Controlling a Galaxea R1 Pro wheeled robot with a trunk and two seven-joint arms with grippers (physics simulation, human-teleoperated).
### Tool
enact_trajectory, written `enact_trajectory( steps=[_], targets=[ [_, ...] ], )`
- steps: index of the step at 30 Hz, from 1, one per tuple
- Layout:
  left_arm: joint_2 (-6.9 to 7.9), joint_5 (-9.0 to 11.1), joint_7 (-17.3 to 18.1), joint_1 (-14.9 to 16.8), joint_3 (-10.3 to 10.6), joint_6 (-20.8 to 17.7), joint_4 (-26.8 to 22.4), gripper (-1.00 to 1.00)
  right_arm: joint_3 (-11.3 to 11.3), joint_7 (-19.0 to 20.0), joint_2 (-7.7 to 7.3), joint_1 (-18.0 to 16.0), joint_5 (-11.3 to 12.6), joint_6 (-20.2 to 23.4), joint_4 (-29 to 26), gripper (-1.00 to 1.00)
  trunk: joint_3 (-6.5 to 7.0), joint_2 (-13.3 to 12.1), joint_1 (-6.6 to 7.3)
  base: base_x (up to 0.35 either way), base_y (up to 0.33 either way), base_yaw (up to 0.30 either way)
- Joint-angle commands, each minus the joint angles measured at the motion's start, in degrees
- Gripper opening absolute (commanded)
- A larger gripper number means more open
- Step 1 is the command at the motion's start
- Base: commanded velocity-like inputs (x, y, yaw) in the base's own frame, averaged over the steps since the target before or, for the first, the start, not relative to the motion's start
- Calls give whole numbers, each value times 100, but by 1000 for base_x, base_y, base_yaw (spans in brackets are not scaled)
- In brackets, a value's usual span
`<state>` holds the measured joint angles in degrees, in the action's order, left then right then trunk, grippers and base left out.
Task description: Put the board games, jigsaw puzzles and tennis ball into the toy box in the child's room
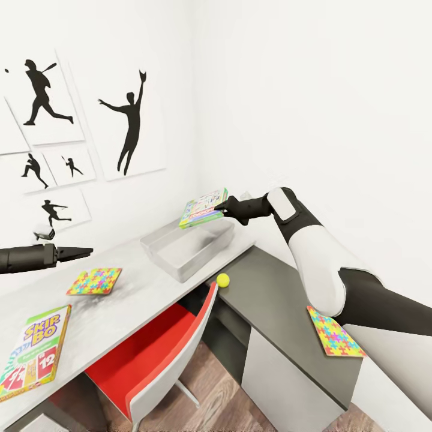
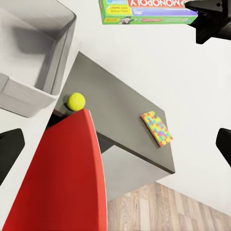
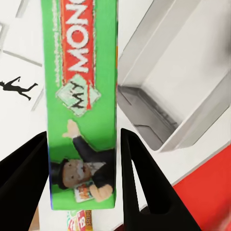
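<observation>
Above the far rim of the grey plastic toy box (image 1: 187, 255): green Monopoly board-game box (image 1: 204, 208), clamped in the right claw (image 1: 223, 210), held in the air, not yet lowered in. Toy box interior looking bare in the wrist views, so probably nothing delivered yet. Left claw (image 1: 84, 251) out over the white bench (image 1: 114, 312), jaws parted in its wrist view, holding nothing.

Counted in sight: two board games, the Monopoly one and a green-and-red Skip-Bo box (image 1: 33, 354) flat at the near bench end; two multicoloured jigsaw puzzles, one (image 1: 94, 281) on the white bench, one (image 1: 335, 332) on the lower grey bench (image 1: 276, 282); one yellow tennis ball (image 1: 223, 279) at the grey bench's corner beside the red chair (image 1: 156, 354). Judged left: five toys here, plus a third board game elsewhere.
</observation>
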<state>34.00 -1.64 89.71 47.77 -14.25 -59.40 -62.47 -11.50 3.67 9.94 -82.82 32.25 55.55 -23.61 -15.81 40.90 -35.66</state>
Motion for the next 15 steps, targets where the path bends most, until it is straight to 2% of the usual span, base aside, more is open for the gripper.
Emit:
enact_trajectory(
  steps=[1,15],
  targets=[
    [1,-15,29,5,-2,-60,-2,100,-46,37,6,-12,-52,26,-4,-100,-18,8,-1,0,0,0],
    [1,5,29,5,-8,-60,-2,100,-37,33,6,-85,-52,26,-241,-100,-151,8,-1,0,0,0]
  ],
)
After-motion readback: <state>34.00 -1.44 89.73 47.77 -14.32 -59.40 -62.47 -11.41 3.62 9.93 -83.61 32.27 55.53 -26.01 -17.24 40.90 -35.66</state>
